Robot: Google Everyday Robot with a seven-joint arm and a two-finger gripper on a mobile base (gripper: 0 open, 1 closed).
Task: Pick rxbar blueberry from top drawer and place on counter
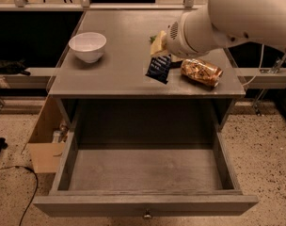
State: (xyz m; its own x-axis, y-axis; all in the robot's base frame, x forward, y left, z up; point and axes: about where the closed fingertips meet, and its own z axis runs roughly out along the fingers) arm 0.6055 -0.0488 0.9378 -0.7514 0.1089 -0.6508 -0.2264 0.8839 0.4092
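Camera view, and I've got the gripper (158,53) up over the counter (115,60), right of centre, with the big white arm (237,18) reaching in from the upper right. Its pale fingers (156,43) are pinched on the top edge of the rxbar blueberry (158,68), so the claw is closed and gripping the bar. The bar hangs tilted below them, dark wrapper facing me, above the counter's front half; I can't tell whether its lower corner touches the surface. Just to its right lies a crinkly golden-brown packet (201,72), on its side. A white bowl (88,46) sits well apart on the counter's left. Below, the top drawer (147,203) is pulled fully out towards me, knob (146,215) at the front. A cardboard box (44,147) stands on the floor beside the cabinet's left
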